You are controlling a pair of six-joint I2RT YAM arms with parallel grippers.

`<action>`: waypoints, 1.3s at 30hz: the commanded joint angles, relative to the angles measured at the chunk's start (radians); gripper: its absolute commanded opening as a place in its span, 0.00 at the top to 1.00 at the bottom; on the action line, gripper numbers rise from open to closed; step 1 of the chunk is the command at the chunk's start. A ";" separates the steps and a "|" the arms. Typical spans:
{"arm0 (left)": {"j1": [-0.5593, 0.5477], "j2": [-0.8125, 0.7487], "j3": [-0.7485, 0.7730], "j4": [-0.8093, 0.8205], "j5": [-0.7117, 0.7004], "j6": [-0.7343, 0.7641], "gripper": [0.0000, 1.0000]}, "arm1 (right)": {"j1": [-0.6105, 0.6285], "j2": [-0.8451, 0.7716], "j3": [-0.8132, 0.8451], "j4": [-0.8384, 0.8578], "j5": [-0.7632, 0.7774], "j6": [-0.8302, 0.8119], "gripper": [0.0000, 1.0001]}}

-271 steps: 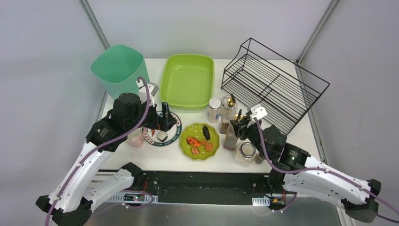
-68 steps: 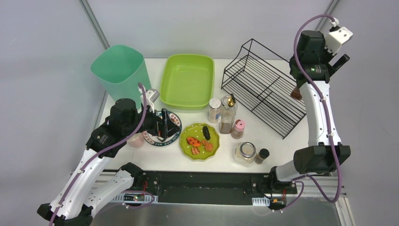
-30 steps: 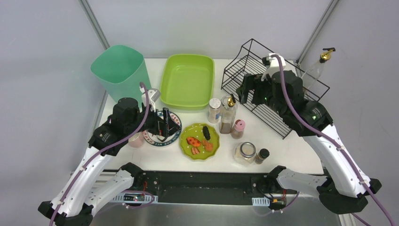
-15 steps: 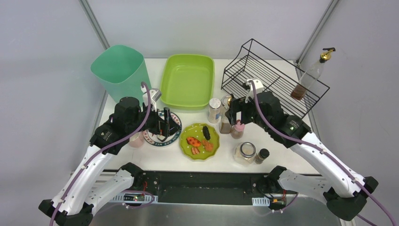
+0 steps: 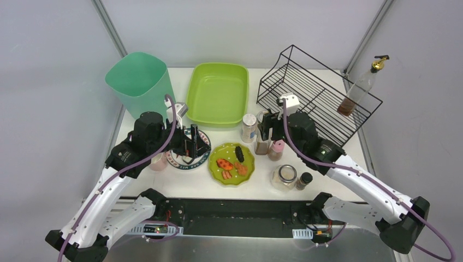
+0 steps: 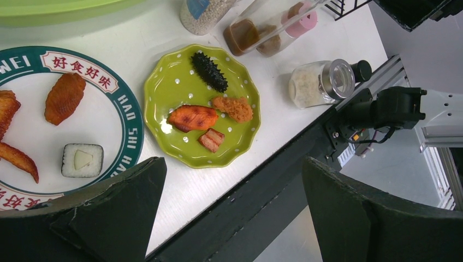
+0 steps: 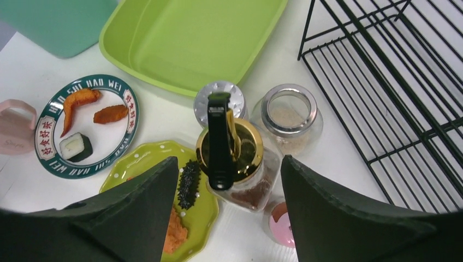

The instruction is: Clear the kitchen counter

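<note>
The white kitchen counter (image 5: 327, 164) holds a green scalloped plate (image 5: 232, 164) of food, a teal-rimmed round plate (image 5: 188, 152), a pink cup (image 5: 157, 161) and a cluster of jars. My right gripper (image 7: 228, 164) is open and straddles a gold-capped pump bottle (image 7: 226, 144) of brown sauce, with a gap on each side. Beside that bottle stand a silver-lidded shaker (image 7: 221, 98), a glass jar (image 7: 289, 117) and a pink-lidded jar (image 5: 276, 148). My left gripper (image 6: 235, 218) hangs open and empty above the teal-rimmed plate (image 6: 33, 109).
A black wire rack (image 5: 306, 95) sits at the back right, with another pump bottle (image 5: 360, 87) leaning at its right end. A lime tub (image 5: 217, 93) and a teal bin (image 5: 139, 79) stand at the back. A glass jar (image 5: 285, 176) and a small black-capped bottle (image 5: 303, 180) lie near the front edge.
My right arm came down from the rack to the jar cluster and now straddles the gold-capped pump bottle, jaws closing. The left arm has moved slightly.
</note>
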 commanded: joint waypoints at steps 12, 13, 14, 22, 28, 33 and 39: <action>0.009 0.001 -0.004 0.030 -0.012 0.020 0.00 | 0.026 0.043 -0.038 0.193 0.084 -0.041 0.39; 0.008 -0.001 -0.004 0.030 -0.011 0.021 0.00 | 0.029 0.047 -0.039 0.196 0.091 -0.044 0.42; 0.009 0.000 -0.004 0.030 -0.012 0.021 0.00 | 0.030 0.051 -0.038 0.196 0.094 -0.044 0.46; 0.009 0.003 -0.004 0.030 -0.015 0.021 0.00 | 0.037 0.067 -0.045 0.199 0.125 -0.030 0.60; 0.008 0.005 -0.004 0.030 -0.016 0.021 0.00 | 0.043 0.056 -0.035 0.190 0.159 -0.031 0.92; 0.009 0.009 -0.005 0.029 -0.015 0.021 0.00 | 0.058 0.035 0.036 0.161 0.207 -0.065 1.00; 0.009 0.010 -0.004 0.030 -0.015 0.022 0.00 | 0.071 0.030 0.182 0.099 0.226 -0.096 1.00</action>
